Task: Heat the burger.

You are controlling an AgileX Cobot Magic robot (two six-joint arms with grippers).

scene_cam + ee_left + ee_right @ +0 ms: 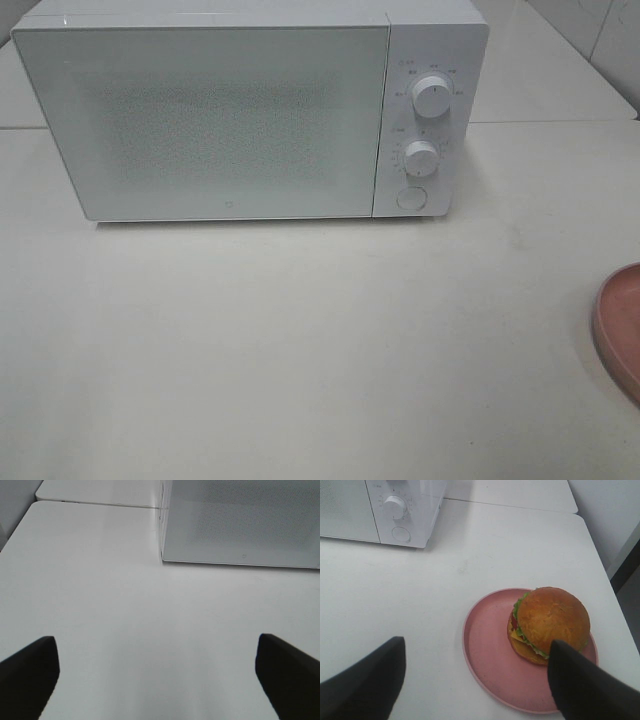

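from the high camera, the white microwave (250, 110) sits at the back of the pale table (300, 350) with its door shut, two round dials (432, 97) stacked on its control panel above a round button (409, 198); only a sliver of the pink plate (620, 325) shows at the right edge, and neither arm is in sight, so the open stretch of table in front of the door looks left free for reaching in. in the left wrist view, the left gripper (157, 675) hangs over bare table with its dark fingers (30, 670) spread wide apart and nothing between them, pointed toward the lower left corner of the microwave, a sensible station for an arm that will likely deal with the door. in the right wrist view, the burger (550, 622) rests on the pink plate, set toward the plate's far side from the microwave, well apart from the oven and off to its right. the right gripper (475, 675) hovers above the plate's near rim, jaws parted and empty, one finger (580, 685) overlapping the burger's edge in the picture, though contact cannot be told. the door is not yet open, so heating looks barely begun.
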